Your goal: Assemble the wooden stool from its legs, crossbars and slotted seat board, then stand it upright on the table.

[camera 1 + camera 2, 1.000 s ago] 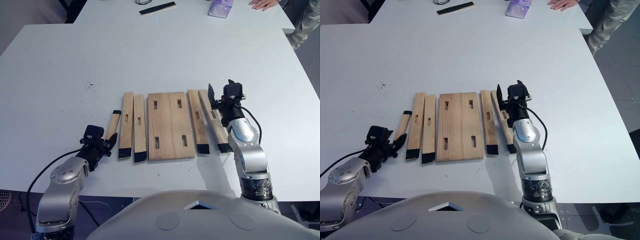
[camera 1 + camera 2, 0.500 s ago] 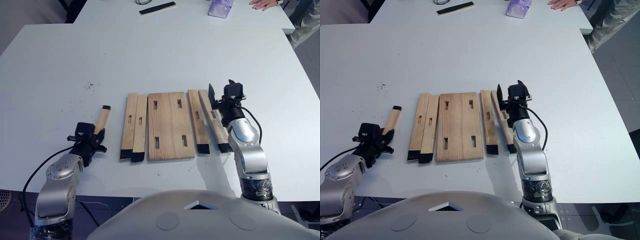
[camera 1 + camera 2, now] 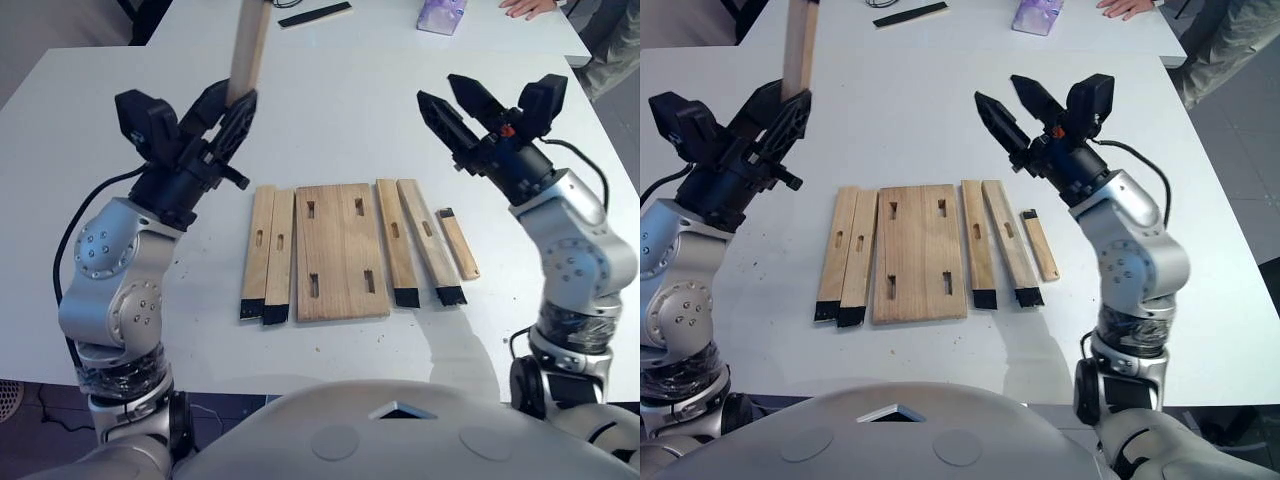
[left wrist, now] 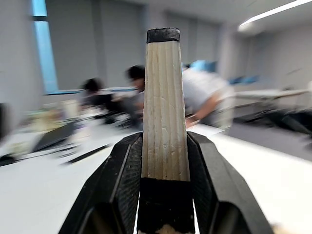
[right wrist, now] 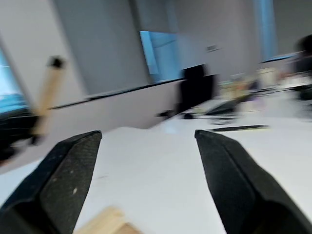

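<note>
My left gripper (image 3: 228, 108) is raised above the table's left half and shut on a short wooden crossbar (image 3: 250, 42), held upright with its black tip up; the left wrist view has the crossbar (image 4: 165, 97) clamped between both fingers. My right gripper (image 3: 441, 90) hangs open and empty over the table's right half. Flat on the table lies the slotted seat board (image 3: 340, 250), with two legs (image 3: 268, 252) to its left and two legs (image 3: 412, 240) to its right. A second short crossbar (image 3: 460, 243) lies just right of those.
A second table behind carries a black strip (image 3: 315, 15) and a purple packet (image 3: 441, 14). A person's hand (image 3: 528, 8) rests on it. The white table (image 3: 120, 160) has bare surface on all sides of the parts.
My left gripper rose from the front left of the table, swinging its crossbar upright. My right gripper lifted off the right legs and stands open; a short crossbar now shows beside them.
</note>
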Controlling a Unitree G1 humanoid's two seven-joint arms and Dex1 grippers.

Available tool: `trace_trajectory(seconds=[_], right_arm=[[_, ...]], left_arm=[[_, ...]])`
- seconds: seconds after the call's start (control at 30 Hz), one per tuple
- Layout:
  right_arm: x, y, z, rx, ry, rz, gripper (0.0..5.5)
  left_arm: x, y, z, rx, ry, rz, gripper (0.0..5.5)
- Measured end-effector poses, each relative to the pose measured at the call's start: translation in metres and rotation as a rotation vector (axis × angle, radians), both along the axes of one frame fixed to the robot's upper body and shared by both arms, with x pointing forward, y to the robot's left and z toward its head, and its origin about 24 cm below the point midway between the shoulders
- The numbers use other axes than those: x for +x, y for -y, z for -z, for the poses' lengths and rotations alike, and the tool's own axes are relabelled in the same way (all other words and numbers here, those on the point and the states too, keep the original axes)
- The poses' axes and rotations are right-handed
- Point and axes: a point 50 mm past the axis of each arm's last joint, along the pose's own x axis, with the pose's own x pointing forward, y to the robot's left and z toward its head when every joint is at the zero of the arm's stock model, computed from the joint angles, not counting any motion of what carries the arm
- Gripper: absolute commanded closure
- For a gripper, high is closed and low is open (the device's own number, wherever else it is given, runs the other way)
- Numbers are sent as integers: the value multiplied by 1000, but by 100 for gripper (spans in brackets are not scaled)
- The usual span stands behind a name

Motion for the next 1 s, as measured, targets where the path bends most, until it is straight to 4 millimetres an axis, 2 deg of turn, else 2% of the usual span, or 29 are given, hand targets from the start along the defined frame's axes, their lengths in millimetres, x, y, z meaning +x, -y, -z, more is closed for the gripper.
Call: trace_trajectory(seconds=[0.1, 0.2, 0.27, 0.5, 0.8, 1.0], right_arm=[[-4, 6, -26, -28, 19, -315, 198], [1, 12, -43, -48, 22, -432, 198], [2, 10, -45, -50, 19, -474, 198], [-10, -7, -47, -99, 42, -601, 198], [-10, -27, -40, -114, 57, -614, 198], [-12, -32, -38, -124, 66, -639, 284]], left_arm=[[-7, 18, -18, -83, 19, 316, 420], [-15, 23, -23, -86, -6, 489, 420], [-17, 25, -22, -91, -37, 544, 420], [-15, 29, -14, -78, -103, 585, 420], [-20, 40, 1, -17, -150, 619, 420], [-22, 42, 5, -6, -153, 632, 420]])
